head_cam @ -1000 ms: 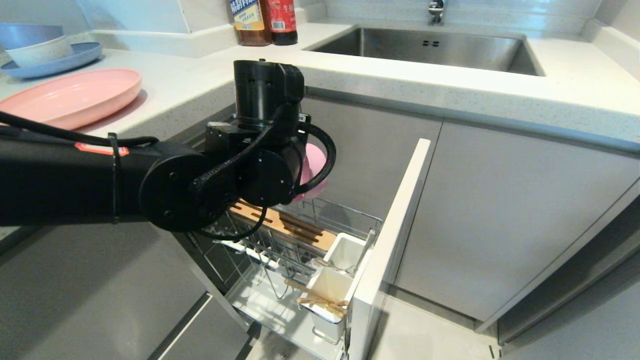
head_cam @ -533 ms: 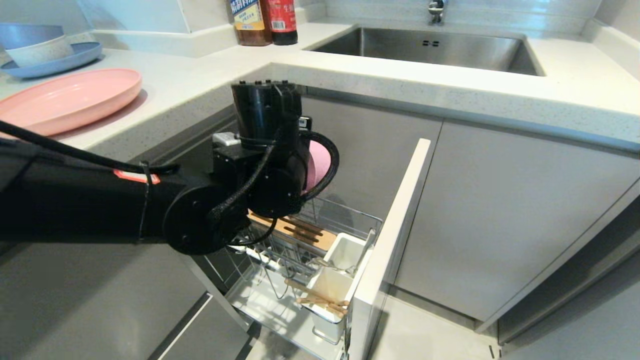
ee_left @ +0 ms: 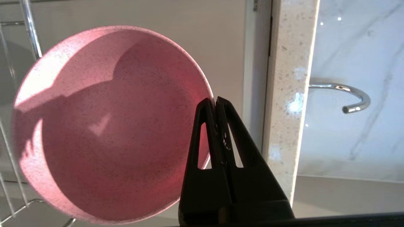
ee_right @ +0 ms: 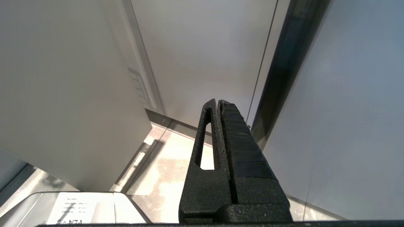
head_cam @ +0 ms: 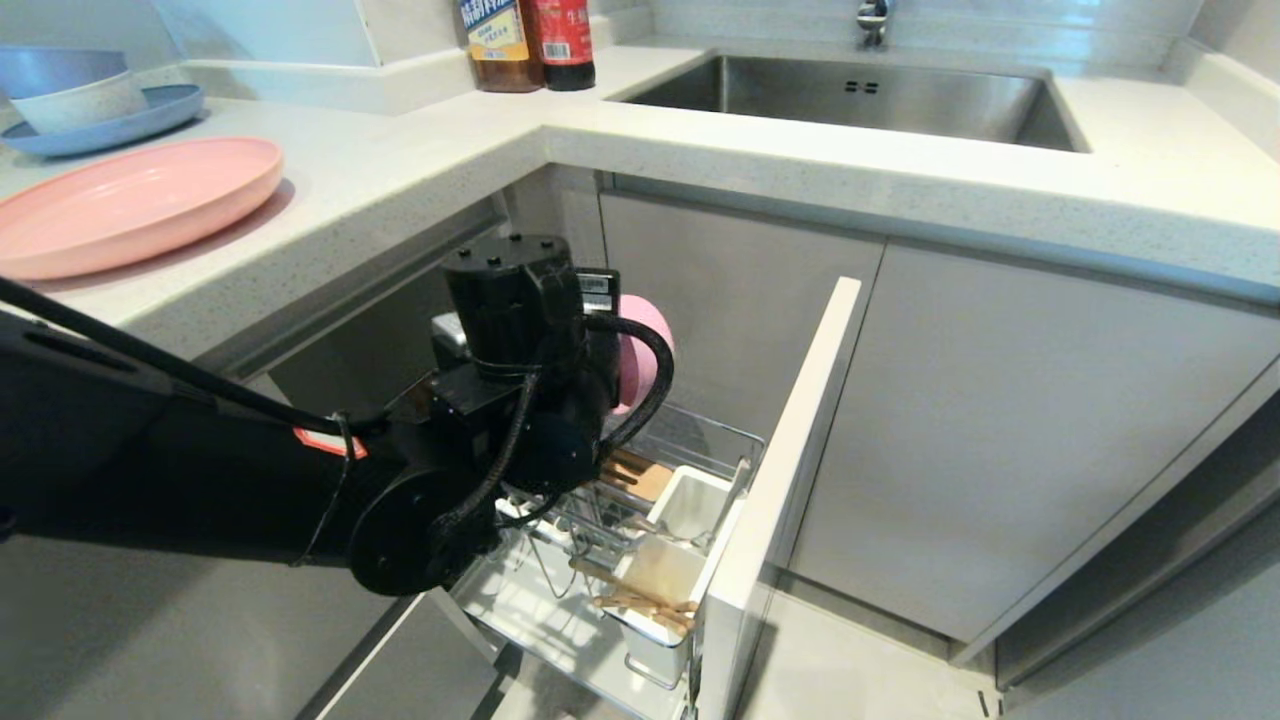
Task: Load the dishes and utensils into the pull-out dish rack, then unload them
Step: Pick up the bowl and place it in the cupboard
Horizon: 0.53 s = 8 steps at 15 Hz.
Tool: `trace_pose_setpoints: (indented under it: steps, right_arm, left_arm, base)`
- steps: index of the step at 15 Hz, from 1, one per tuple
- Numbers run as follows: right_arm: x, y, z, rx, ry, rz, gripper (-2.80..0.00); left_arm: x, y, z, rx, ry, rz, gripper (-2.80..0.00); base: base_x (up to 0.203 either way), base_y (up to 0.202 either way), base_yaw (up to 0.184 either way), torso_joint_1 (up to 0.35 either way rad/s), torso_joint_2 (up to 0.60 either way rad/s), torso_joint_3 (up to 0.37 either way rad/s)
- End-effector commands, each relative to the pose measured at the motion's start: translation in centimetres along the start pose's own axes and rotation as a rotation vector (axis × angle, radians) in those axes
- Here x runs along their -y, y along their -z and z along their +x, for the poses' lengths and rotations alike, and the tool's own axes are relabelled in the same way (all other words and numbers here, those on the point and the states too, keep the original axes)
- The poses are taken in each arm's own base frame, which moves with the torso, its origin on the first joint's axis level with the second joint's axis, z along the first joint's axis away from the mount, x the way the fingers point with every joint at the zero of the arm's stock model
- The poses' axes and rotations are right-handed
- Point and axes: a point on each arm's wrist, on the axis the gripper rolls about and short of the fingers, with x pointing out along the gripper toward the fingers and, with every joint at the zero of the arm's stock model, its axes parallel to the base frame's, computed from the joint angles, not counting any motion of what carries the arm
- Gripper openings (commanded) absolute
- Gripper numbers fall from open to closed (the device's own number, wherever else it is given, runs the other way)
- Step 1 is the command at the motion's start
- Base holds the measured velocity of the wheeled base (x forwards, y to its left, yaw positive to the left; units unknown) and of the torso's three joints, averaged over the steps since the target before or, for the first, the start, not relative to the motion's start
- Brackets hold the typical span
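pink and speckled, the bowl [ee_left: 110, 126] is pinched by its rim in the left claw [ee_left: 215, 101], whose fingers are closed tight on the thin edge. the bowl is held on edge, its hollow turned toward the wrist camera. in the head view only a sliver of the bowl [head_cam: 640, 350] is seen past the black wrist, in the air above the rear of the rack [head_cam: 700, 440], below the tabletop [head_cam: 400, 170] edge and in front of the grey cabinet face. the rack is pulled out, with its white front panel [head_cam: 790, 460] standing open. chopsticks [head_cam: 640, 600] are seen lying in the nearer white cup [head_cam: 660, 590]; a second cup [head_cam: 695, 500] stands just behind it, beside the wooden strip [head_cam: 640, 475]. the pink plate [head_cam: 130, 205] is left on the tabletop at the left, near a blue plate [head_cam: 110, 125] with stacked bowls. the right claw [ee_right: 217, 101] is held shut on nothing, parked low over the floor beside cabinet fronts.
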Motion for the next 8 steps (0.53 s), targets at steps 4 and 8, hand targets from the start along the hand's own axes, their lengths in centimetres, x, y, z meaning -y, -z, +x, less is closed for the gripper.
trace_pose_setpoints:
  steps: [4,8]
  right_arm:
    - [0.0,0.0,0.0,-0.002,-0.001,0.000,-2.80]
    - [0.0,0.0,0.0,-0.002,-0.001,0.000,-2.80]
  left_arm:
    - [-2.0,0.6,0.8,0.007,-0.030,0.015,-2.80]
    - [-3.1,0.7,1.7,0.008,-0.045,0.026,-2.80]
  base:
    - [0.000,0.000,0.000,0.000,0.00,0.000]
    - [0.000,0.000,0.000,0.000,0.00,0.000]
